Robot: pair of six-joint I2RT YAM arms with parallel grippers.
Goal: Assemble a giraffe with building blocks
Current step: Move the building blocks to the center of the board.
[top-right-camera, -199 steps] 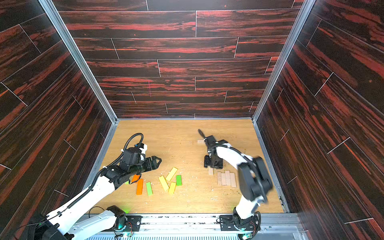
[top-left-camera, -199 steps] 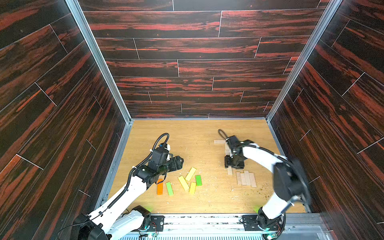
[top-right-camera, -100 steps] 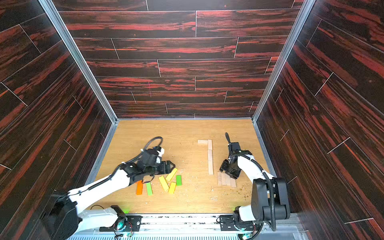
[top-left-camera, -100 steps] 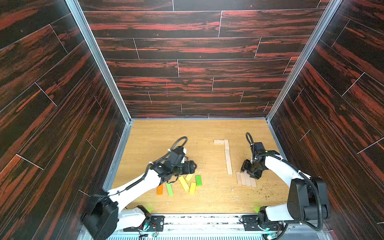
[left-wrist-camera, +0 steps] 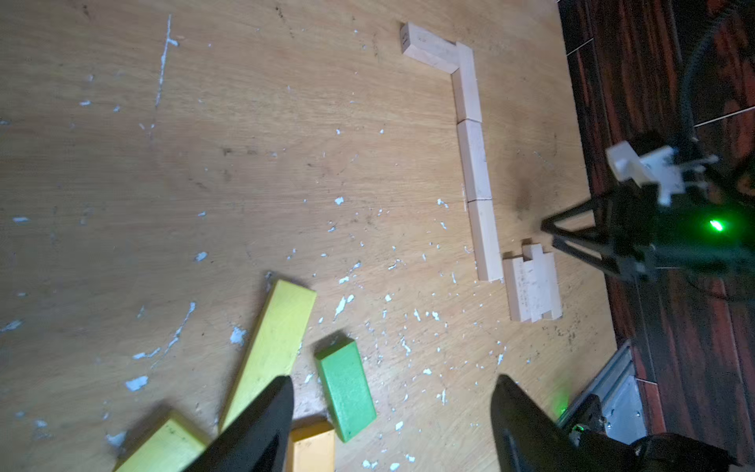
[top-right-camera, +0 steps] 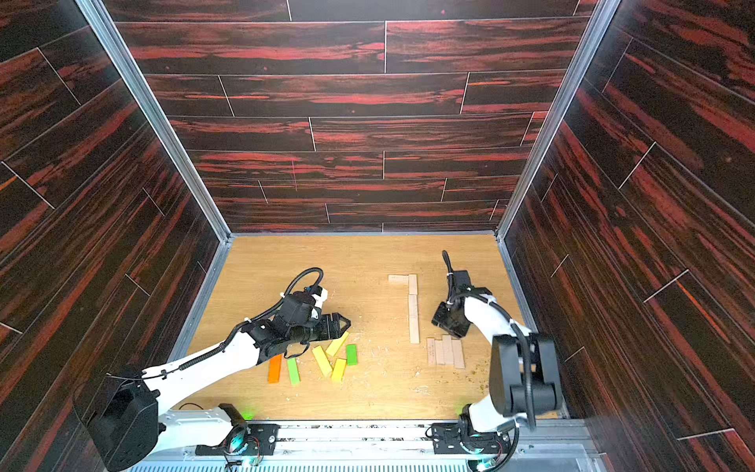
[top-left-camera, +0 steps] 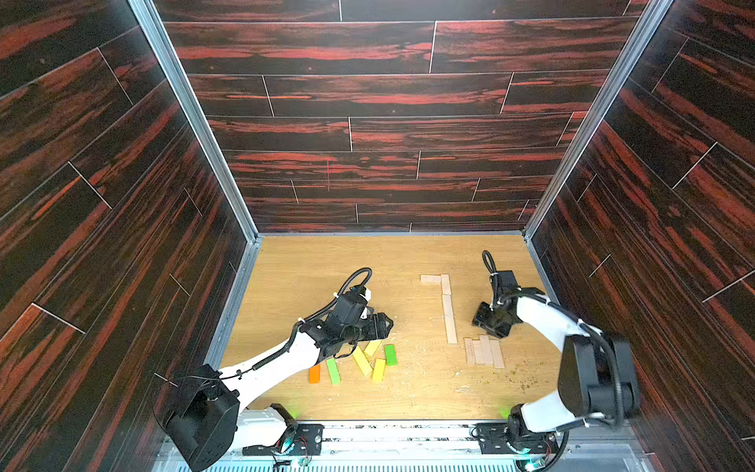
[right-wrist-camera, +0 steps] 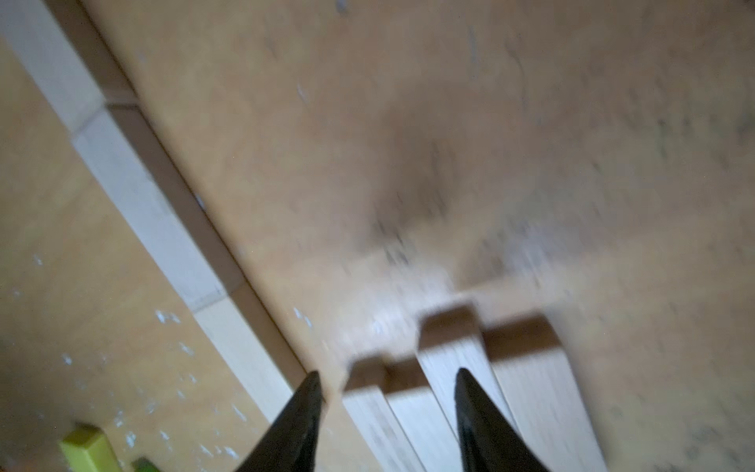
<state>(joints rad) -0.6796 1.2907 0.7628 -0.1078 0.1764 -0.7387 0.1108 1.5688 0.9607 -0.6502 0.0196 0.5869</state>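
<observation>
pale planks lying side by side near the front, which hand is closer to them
Right. The right hand is at the far end of the pale planks, open, over their tips. The left hand is off to the side, over the coloured blocks.

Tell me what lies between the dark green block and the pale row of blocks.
Only bare table with white flecks; the left wrist view shows the dark green block and pale row apart.

Legible text, labels, brands, numbers, signs: none. Item noted: faint dark marks on the end face of one pale wooden block (left-wrist-camera: 404, 39), well apart from the left claw (left-wrist-camera: 392, 380); too small to read.
</observation>
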